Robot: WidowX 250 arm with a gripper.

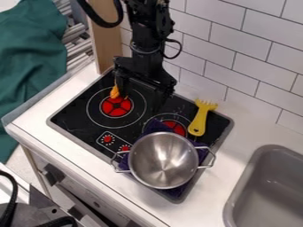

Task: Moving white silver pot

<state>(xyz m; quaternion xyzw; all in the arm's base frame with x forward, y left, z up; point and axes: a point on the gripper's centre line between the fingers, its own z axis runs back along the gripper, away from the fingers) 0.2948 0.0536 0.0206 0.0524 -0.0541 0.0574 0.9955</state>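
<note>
The hand point(141, 102) is wide open with nothing in it. The silver pot point(163, 160) sits on a purple cloth point(155, 127) at the stove's point(75, 119) near right. Lifted by just 1 side, it could tip or drag the cloth.

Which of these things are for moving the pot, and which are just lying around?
For the job:
pot
gripper, over the stove

Just lying about:
yellow utensil
small orange thing
purple cloth, under the pot
green cloth
</note>
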